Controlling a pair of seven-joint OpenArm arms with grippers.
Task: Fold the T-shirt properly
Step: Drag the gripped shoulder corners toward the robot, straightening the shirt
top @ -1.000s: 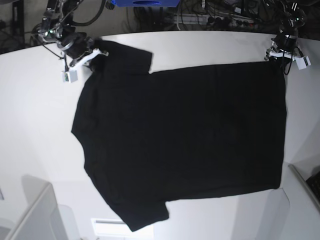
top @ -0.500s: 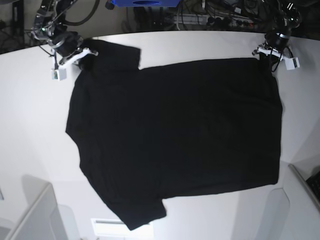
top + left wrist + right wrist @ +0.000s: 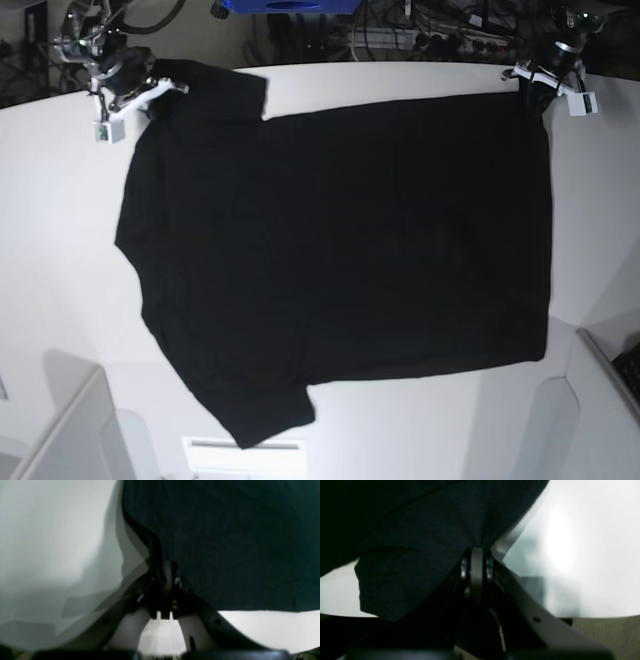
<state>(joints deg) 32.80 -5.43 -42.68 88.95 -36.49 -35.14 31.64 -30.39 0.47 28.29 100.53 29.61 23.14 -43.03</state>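
The black T-shirt point(image 3: 340, 240) lies spread on the white table point(image 3: 60, 250) with its far side held up by both grippers, collar side to the left and hem to the right. My right gripper point(image 3: 150, 88) at the far left is shut on the shirt's far sleeve point(image 3: 420, 555). My left gripper point(image 3: 530, 85) at the far right is shut on the far hem corner point(image 3: 160, 562). Both wrist views show the jaws pinched on black cloth. No print or label shows.
Cables and a blue object point(image 3: 290, 5) lie behind the table's far edge. A grey bin edge point(image 3: 70, 430) stands at the near left and another raised edge point(image 3: 605, 370) at the near right.
Both grippers have pulled the shirt toward the table's far edge and to the left. The whole shirt has slid with them.
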